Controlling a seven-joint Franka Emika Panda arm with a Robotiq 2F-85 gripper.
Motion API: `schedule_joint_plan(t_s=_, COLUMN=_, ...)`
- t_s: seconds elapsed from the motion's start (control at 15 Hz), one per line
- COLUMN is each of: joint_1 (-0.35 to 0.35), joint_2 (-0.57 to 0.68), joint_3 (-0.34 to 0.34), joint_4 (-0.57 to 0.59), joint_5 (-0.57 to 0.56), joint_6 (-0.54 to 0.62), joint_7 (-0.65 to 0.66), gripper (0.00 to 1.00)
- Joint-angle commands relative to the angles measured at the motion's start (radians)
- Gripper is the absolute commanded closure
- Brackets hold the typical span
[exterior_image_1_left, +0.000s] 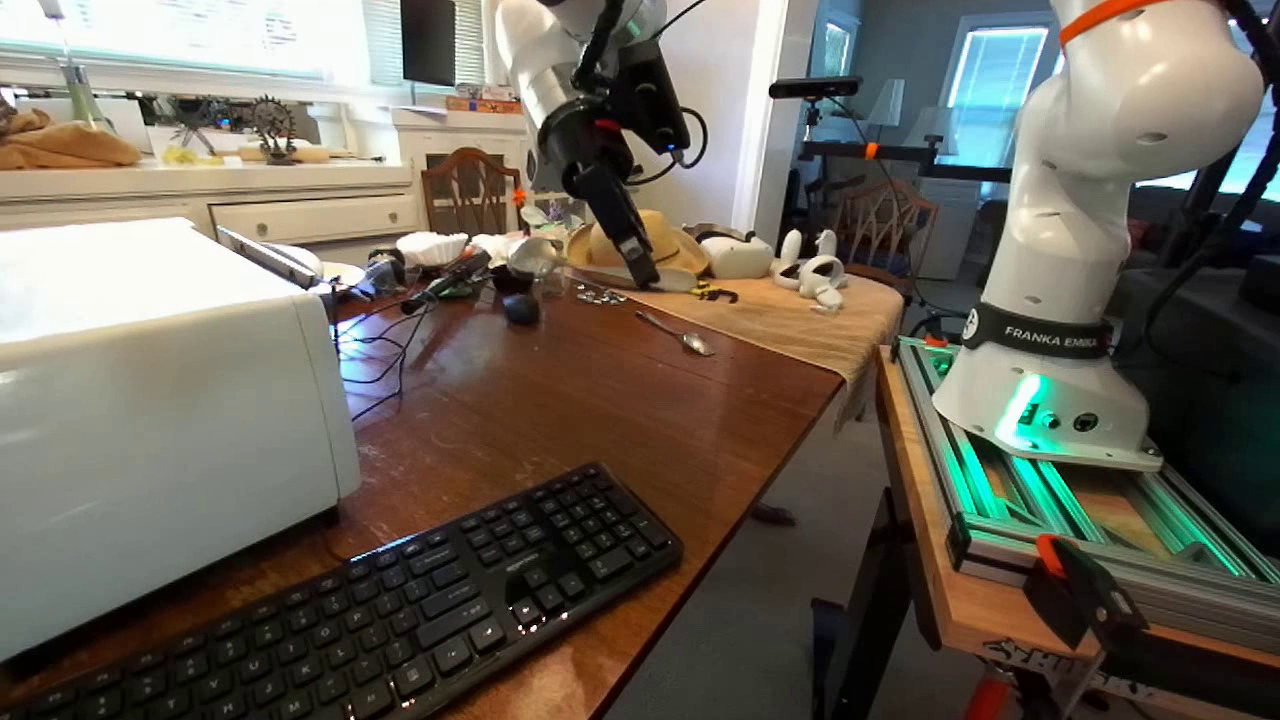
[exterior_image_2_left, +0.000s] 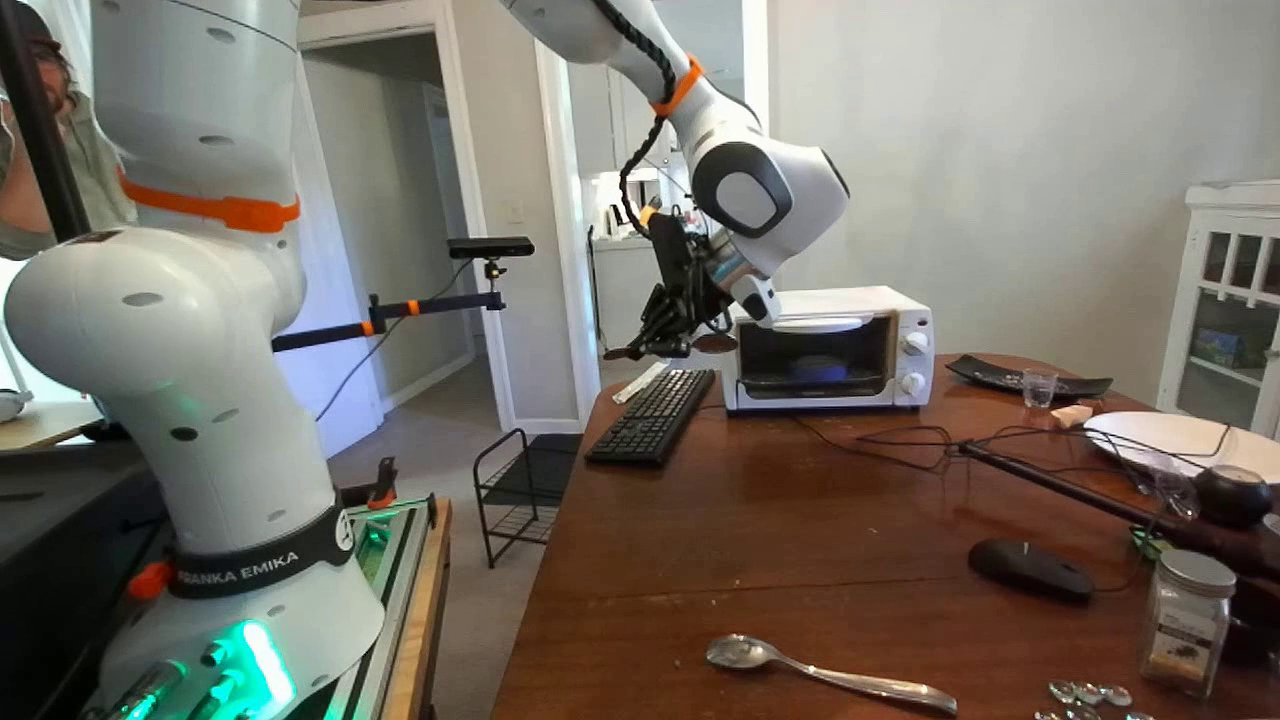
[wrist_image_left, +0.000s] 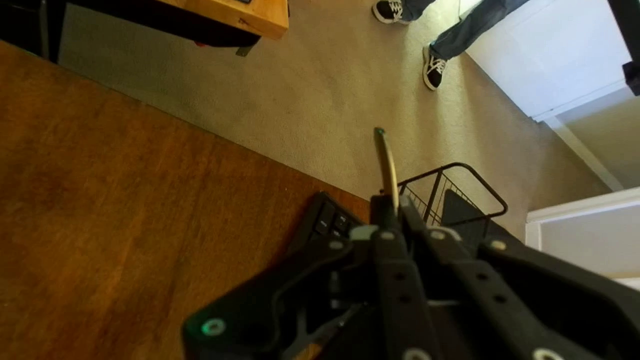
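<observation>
Pincer (wrist_image_left: 395, 205) clamped narrow on a metal utensil (wrist_image_left: 387, 165) — apparently a spoon — above a wooden table (exterior_image_2_left: 760, 540). The utensil lies between the jaws and juts out on 2 sides; in the wrist view its thin, slightly curved handle points away from the camera, seen against the carpeted floor (wrist_image_left: 300, 95). In both exterior views its long axis sits close to level, handle end toward the arm's base (exterior_image_2_left: 310, 610), rounded end away from it. On the brown tabletop, a black keyboard (exterior_image_2_left: 655, 415) rests beside a white toaster oven (exterior_image_2_left: 830, 355); a silver spoon (exterior_image_2_left: 825, 672), clear beads (exterior_image_2_left: 1087, 693), a computer mouse (exterior_image_2_left: 1030, 570) and a glass jar (exterior_image_2_left: 1190, 620) lie well apart from them. Beyond — a pale wall (exterior_image_2_left: 1000, 200), a white-framed doorway (exterior_image_2_left: 467, 160), a black wire rack (exterior_image_2_left: 548, 468) on the floor and a person (exterior_image_2_left: 100, 185) at the picture's edge; 2 sneakers (wrist_image_left: 434, 70) show in the wrist view. White cabinets (exterior_image_1_left: 315, 220) and a wooden chair (exterior_image_1_left: 470, 158) stand behind the table in an exterior view.
</observation>
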Motion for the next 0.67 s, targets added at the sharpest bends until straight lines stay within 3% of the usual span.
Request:
schedule_joint_plan(t_s=0.0, joint_1=-0.030, joint_2=-0.063, joint_3=-0.038, joint_4=0.015, joint_5=-0.010, joint_6=-0.017, joint_7=-0.040, gripper=0.99)
schedule_joint_plan(t_s=0.4, joint_1=-0.048, joint_2=-0.080, joint_3=-0.067, joint_4=0.118, joint_5=-0.021, joint_6=-0.029, joint_7=-0.056, gripper=0.99)
schedule_joint_plan(t_s=0.6, joint_1=-0.045, joint_2=-0.073, joint_3=-0.068, joint_4=0.115, joint_5=-0.001, joint_6=-0.008, joint_7=-0.055, gripper=0.96)
